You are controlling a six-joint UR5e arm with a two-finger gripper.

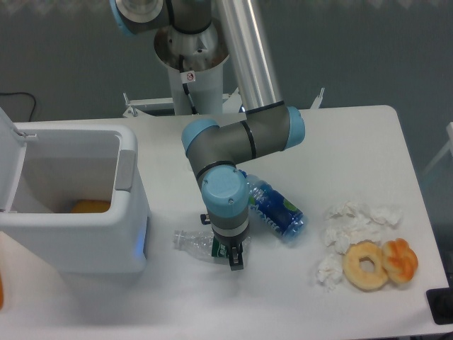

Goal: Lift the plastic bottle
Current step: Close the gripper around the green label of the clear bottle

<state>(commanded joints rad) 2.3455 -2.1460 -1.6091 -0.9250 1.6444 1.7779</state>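
The plastic bottle (192, 241) lies on its side on the white table, clear neck pointing left toward the bin. Its dark green label end is tucked under my wrist. My gripper (232, 253) points straight down over that label end, with its dark fingers closed against the bottle's body. The arm's blue wrist cap hides most of the grip from above.
A fatter blue-labelled bottle (274, 209) lies just right of my wrist, close to it. A white open bin (131, 212) with something orange (90, 206) inside stands at the left. Crumpled tissues (354, 225), a doughnut (366, 265) and a pastry (400, 259) lie at the right.
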